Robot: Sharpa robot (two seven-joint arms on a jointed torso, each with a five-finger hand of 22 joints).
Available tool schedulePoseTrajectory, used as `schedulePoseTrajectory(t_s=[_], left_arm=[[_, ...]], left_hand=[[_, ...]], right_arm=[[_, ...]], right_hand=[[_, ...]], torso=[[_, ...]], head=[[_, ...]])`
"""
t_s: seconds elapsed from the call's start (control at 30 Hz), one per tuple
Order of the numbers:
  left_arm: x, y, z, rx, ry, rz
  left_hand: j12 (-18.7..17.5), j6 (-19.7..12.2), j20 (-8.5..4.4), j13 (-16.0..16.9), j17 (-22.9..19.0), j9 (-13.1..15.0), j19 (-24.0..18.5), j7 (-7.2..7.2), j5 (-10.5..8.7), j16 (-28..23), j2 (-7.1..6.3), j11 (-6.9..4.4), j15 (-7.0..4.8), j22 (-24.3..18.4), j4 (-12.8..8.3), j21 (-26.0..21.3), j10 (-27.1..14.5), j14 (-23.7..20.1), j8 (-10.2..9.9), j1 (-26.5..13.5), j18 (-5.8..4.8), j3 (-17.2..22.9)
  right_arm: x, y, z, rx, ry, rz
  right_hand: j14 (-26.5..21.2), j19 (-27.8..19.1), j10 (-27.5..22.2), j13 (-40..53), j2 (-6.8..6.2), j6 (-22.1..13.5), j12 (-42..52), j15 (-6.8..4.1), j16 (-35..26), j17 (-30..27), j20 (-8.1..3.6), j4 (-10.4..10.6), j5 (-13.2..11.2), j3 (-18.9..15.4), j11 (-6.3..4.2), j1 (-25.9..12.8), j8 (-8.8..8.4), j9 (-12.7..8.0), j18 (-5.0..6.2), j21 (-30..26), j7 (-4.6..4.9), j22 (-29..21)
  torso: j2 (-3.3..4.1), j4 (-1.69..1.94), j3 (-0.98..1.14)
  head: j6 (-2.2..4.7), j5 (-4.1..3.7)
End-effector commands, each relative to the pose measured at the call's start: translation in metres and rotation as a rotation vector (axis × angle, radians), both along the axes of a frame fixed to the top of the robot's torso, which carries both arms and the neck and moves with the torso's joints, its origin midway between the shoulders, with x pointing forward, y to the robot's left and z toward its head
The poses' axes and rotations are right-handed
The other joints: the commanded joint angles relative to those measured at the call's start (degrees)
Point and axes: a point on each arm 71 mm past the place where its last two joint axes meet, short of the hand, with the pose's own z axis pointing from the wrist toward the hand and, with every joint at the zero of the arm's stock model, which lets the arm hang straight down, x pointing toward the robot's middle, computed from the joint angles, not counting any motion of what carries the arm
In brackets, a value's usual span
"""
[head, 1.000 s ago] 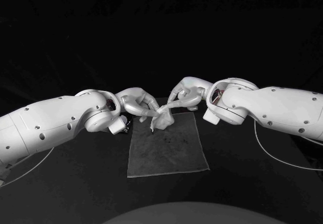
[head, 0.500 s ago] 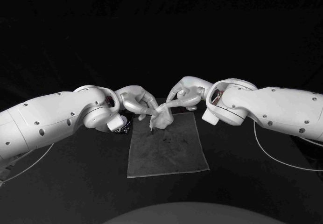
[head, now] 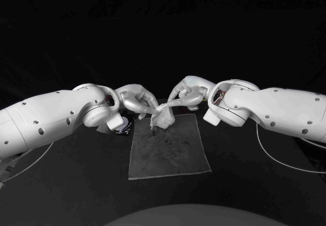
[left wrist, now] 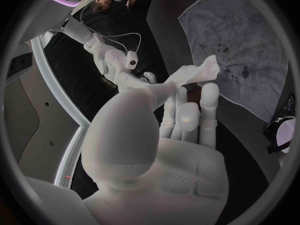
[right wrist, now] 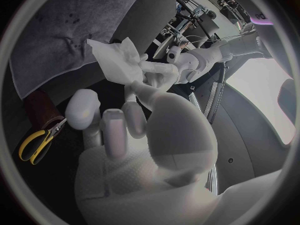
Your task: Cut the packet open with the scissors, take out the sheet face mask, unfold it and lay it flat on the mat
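Note:
The white sheet mask (head: 163,118) hangs crumpled between my two hands, just above the far end of the grey mat (head: 168,150). My left hand (head: 138,101) pinches its upper edge from the left. My right hand (head: 184,97) pinches the same bunch from the right. In the left wrist view the mask (left wrist: 195,74) sticks out from the fingertips (left wrist: 208,92) over the mat (left wrist: 250,50). In the right wrist view the mask (right wrist: 117,61) sits folded at the thumb and finger, with the mat (right wrist: 62,30) beyond it.
Yellow-handled scissors (right wrist: 37,144) lie on the black table beside a dark reddish object (right wrist: 41,108). A dark shiny item, perhaps the packet (head: 121,129), lies off the mat's far left corner, under my left wrist; the same item (left wrist: 279,131) shows past the mat's edge.
My left arm has barely moved, and the left hand is still beside the right one. The mask stays bunched between both hands.

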Motion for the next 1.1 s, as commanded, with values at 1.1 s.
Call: schedulePoseTrajectory(t_s=[1.1], left_arm=[[-0.010, -0.004, 0.002, 0.009, 0.051, -0.153]], left_hand=[[-0.6, 0.4, -0.06, -0.1, -0.4, 1.0, -0.3, -0.01, 0.13, -0.1, 0.37, 0.12, -0.14, -0.2, -0.7, 0.1, 0.5, -0.6, -0.2, -0.4, 0.74, 0.3]], right_arm=[[0.008, -0.040, -0.052, 0.268, 0.289, -0.150]], right_hand=[[-22.2, -20.6, -23.4, -46.6, -2.95, -8.3, -52.8, 7.30, -49.9, -36.7, 7.86, 15.0, 0.5, -16.3, 6.43, 1.3, -9.54, -2.7, 5.03, -46.8, 6.98, -21.5]], torso=[[0.00, 0.03, -0.04]], head=[[-0.18, 0.16]])
